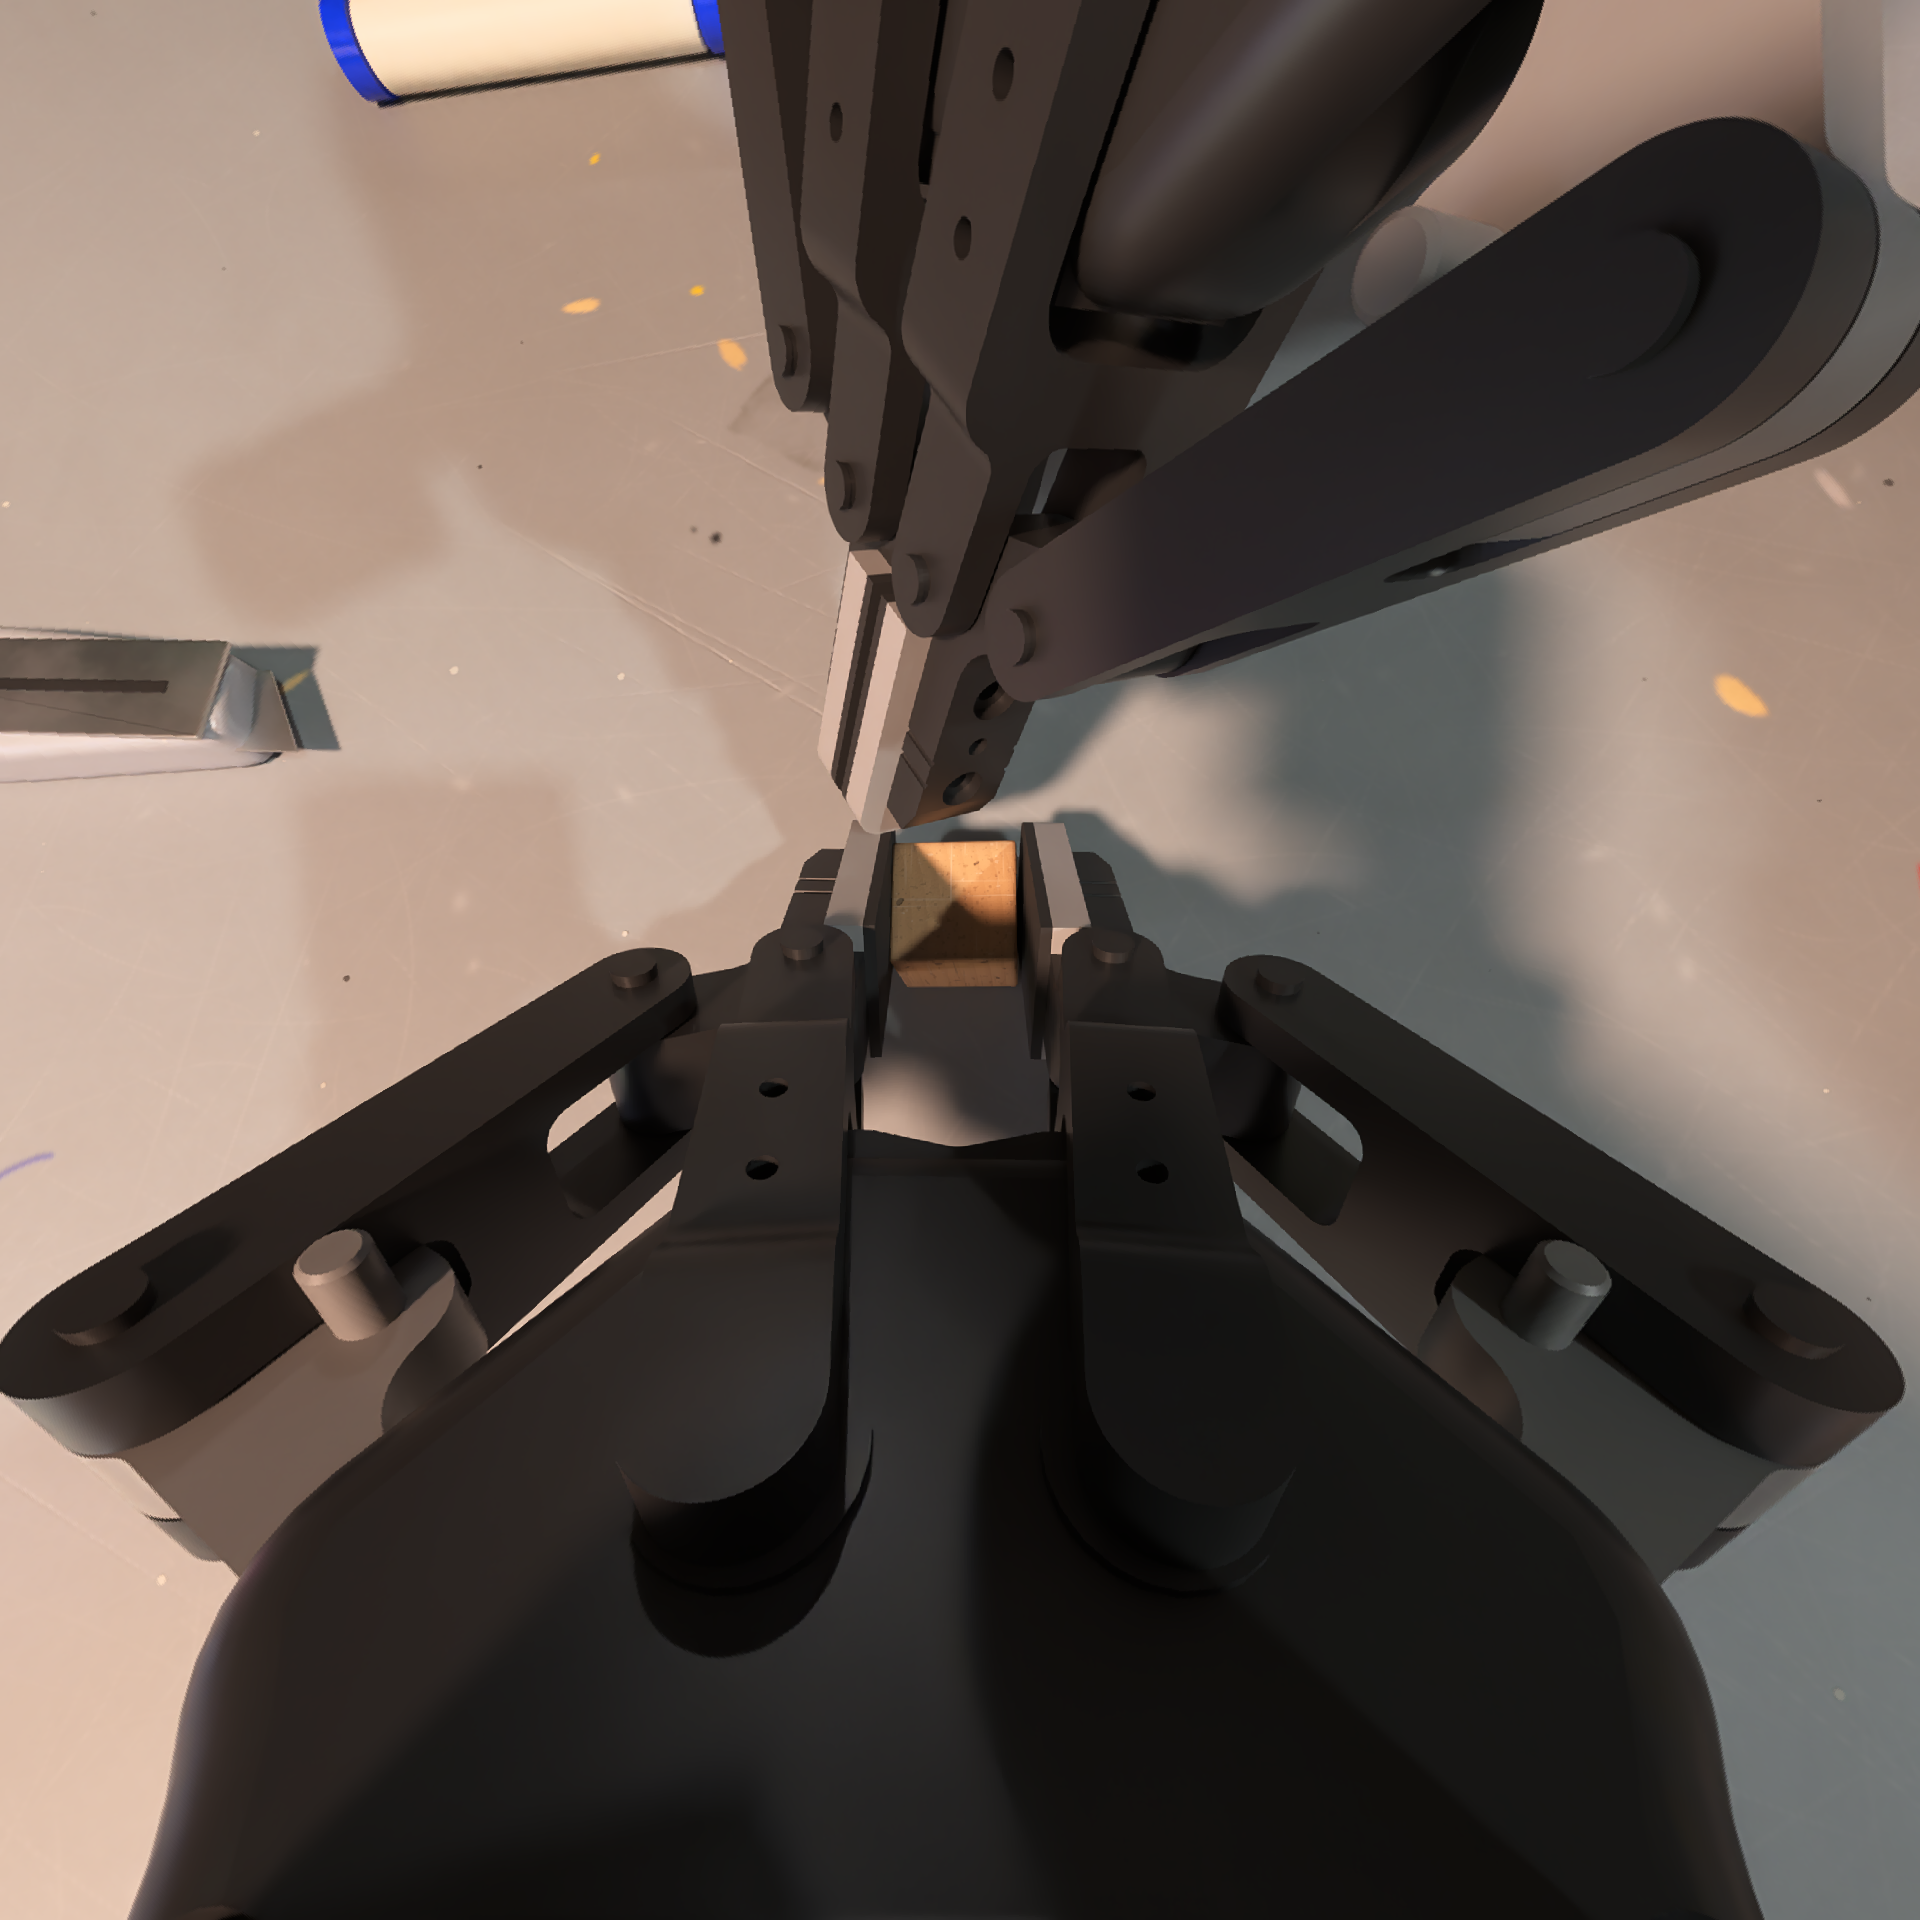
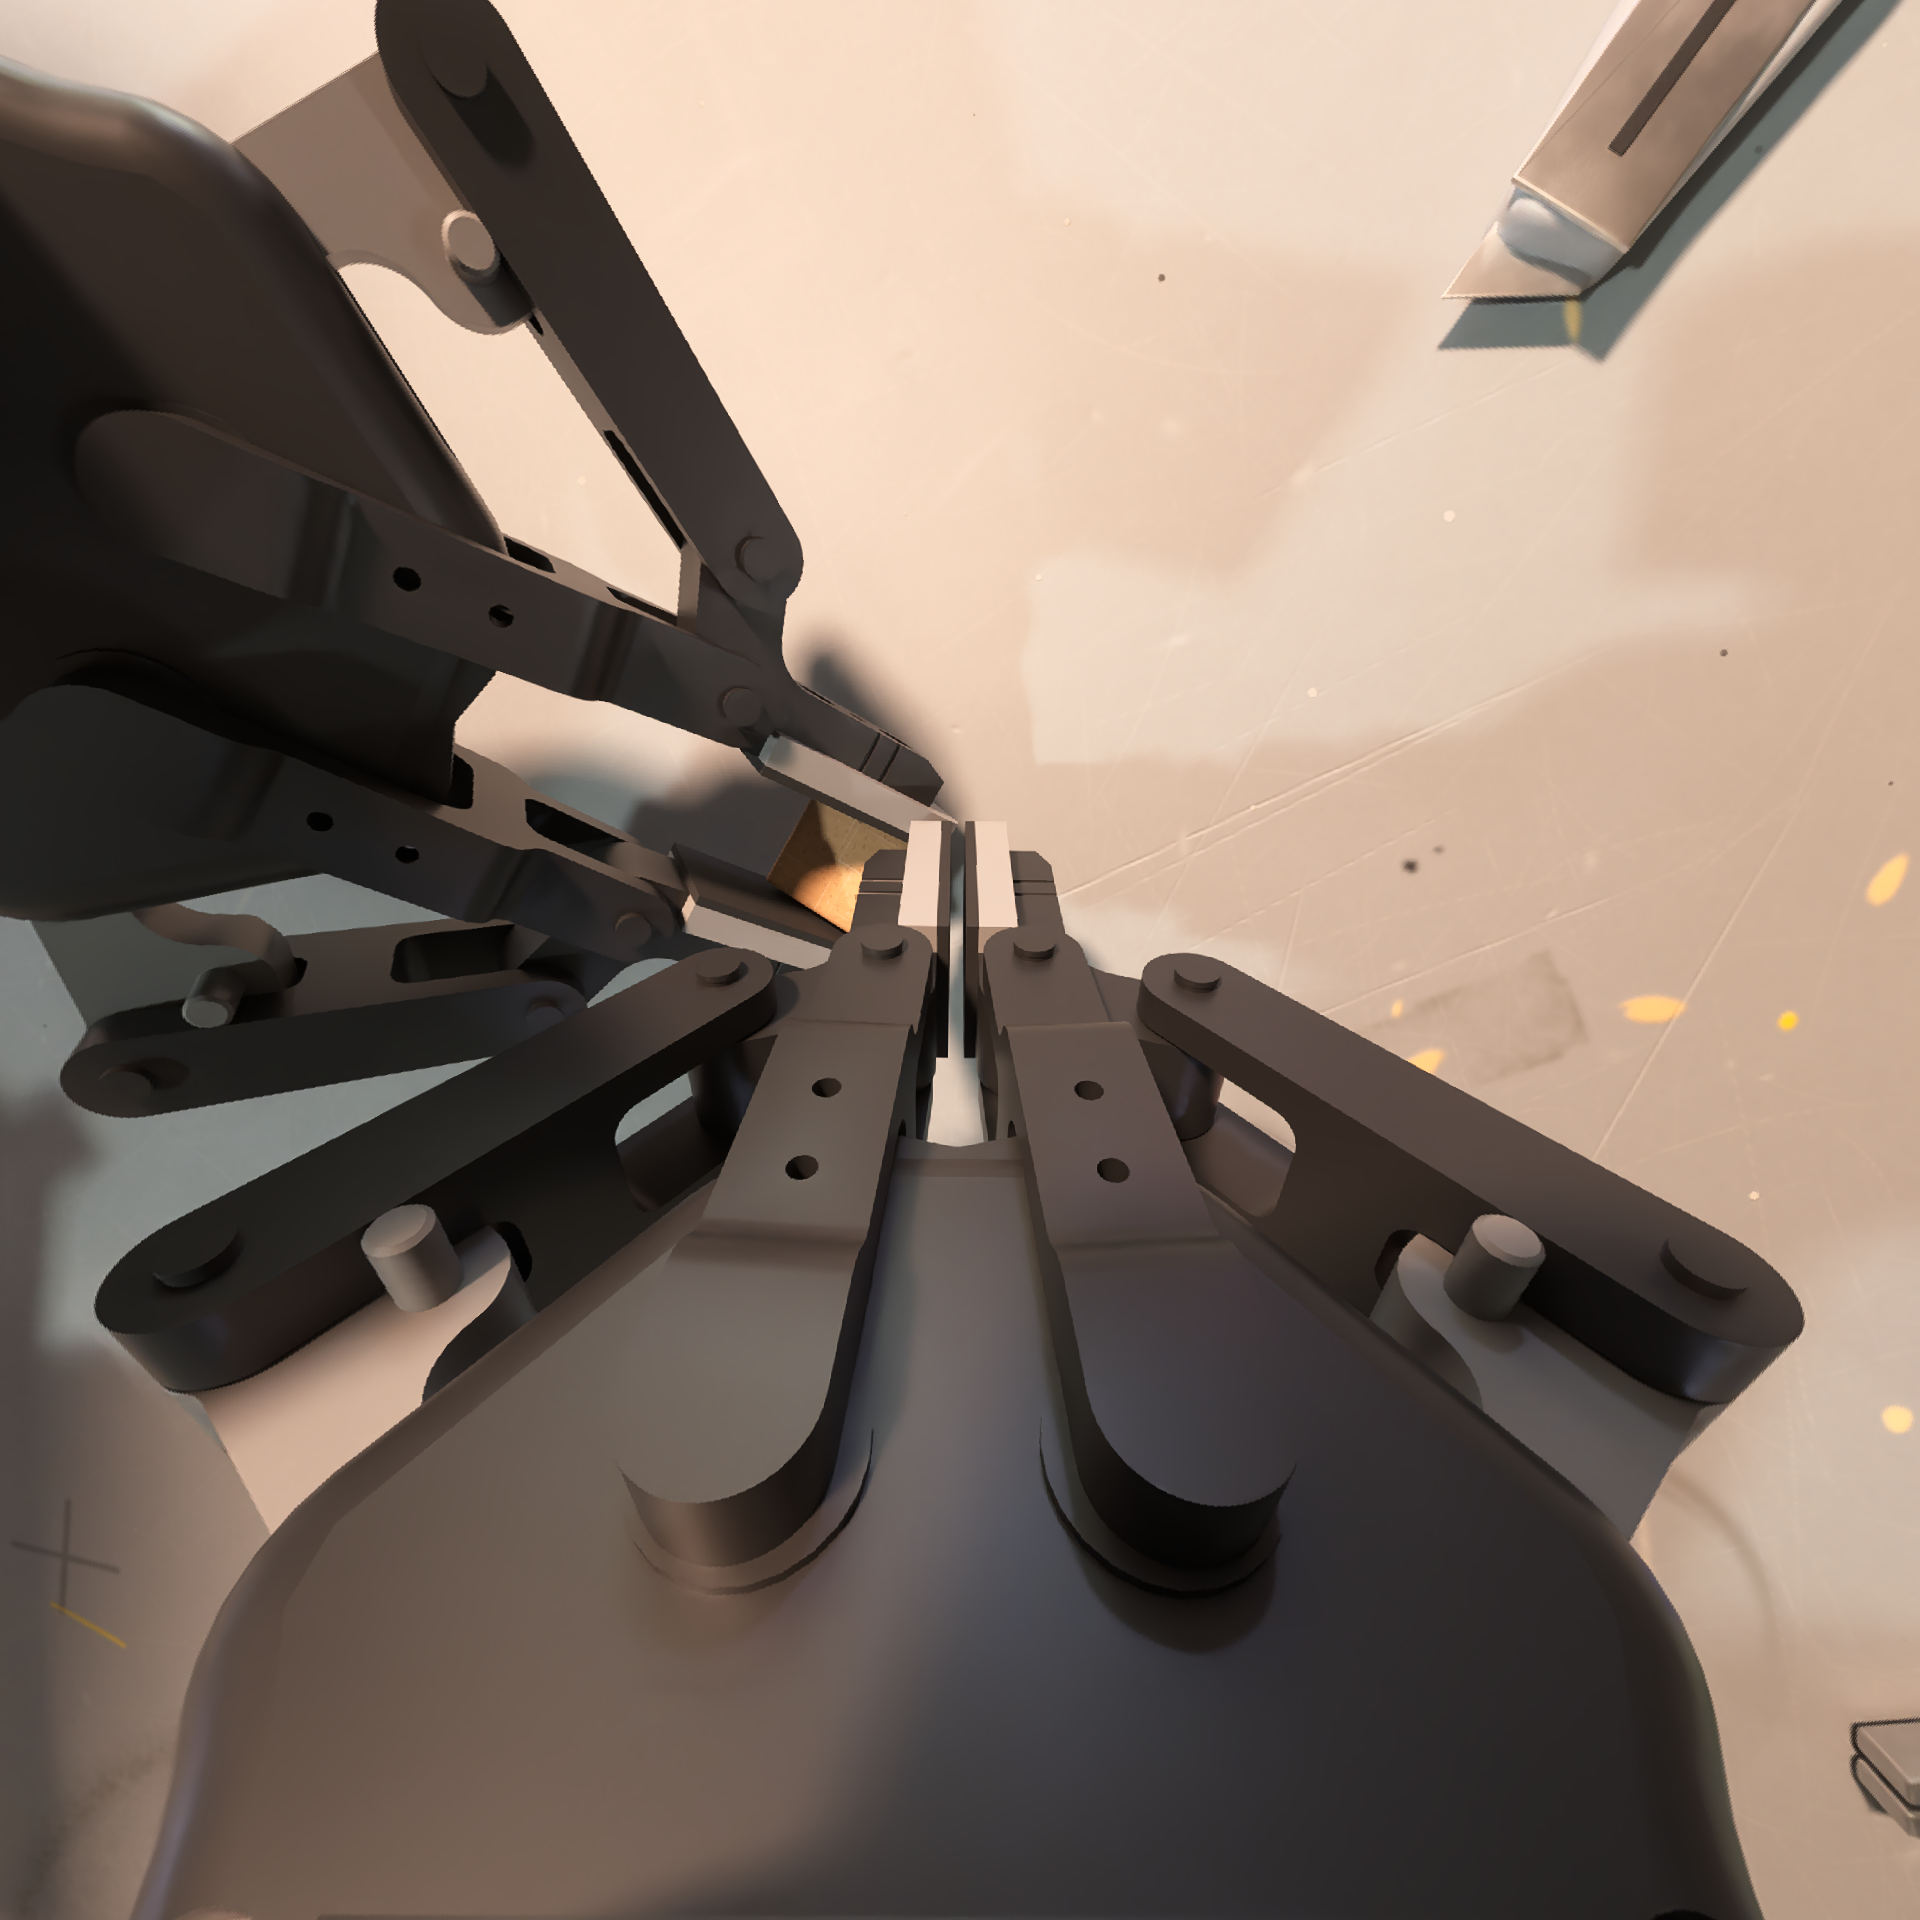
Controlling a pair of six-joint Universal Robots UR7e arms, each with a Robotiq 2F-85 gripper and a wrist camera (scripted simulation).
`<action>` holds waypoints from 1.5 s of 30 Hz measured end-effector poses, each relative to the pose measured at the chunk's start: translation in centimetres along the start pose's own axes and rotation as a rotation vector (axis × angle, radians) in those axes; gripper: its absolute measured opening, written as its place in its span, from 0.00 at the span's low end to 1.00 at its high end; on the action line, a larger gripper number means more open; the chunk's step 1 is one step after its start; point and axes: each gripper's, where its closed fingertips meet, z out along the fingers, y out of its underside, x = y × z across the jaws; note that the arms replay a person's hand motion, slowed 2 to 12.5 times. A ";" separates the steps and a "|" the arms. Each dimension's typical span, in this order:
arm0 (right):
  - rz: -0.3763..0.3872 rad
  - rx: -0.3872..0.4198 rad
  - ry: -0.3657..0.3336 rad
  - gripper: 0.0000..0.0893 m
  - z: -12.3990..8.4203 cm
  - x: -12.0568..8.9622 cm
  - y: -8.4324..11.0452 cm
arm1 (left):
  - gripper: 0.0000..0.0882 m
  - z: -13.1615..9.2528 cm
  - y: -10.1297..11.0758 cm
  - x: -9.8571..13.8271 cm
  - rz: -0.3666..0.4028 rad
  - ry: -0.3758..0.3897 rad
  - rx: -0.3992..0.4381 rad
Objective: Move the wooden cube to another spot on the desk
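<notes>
The small wooden cube (image 1: 954,909) sits between the two pads of my left gripper (image 1: 954,868), which is shut on it, low over the pale desk (image 1: 468,935). My right gripper (image 2: 958,873) is shut and empty. Its closed tips reach in from above and almost touch the left gripper's left pad (image 1: 854,883). In the right wrist view the left gripper (image 2: 831,862) comes in from the left with the cube (image 2: 821,868) between its pads, right beside my right fingertips.
A metal utility knife (image 1: 135,707) lies on the desk to the left; it also shows in the right wrist view (image 2: 1621,177). A white cylinder with blue ends (image 1: 520,47) lies at the far top left. A small grey flat object (image 2: 1886,1787) sits at the right edge.
</notes>
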 end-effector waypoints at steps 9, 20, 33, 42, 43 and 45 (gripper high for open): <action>-0.017 -0.021 0.026 0.03 0.0 0.0 0.0 | 0.24 0.0 0.0 0.0 0.000 0.000 -0.001; -0.016 -0.032 0.031 0.02 0.0 0.0 0.0 | 0.24 0.0 0.0 0.0 -0.002 0.002 0.000; -0.008 -0.032 0.014 0.02 0.0 0.0 0.1 | 0.24 0.0 0.0 0.0 -0.002 0.005 0.000; -0.013 -0.028 0.010 0.02 0.0 0.0 0.1 | 0.24 0.0 0.0 0.1 -0.002 0.007 0.000; -0.014 -0.027 0.009 0.02 0.0 0.0 0.1 | 0.24 0.0 0.0 0.1 -0.002 0.007 0.000; -0.014 -0.026 0.007 0.02 0.0 0.0 0.1 | 0.24 0.0 0.0 0.1 -0.002 0.008 0.000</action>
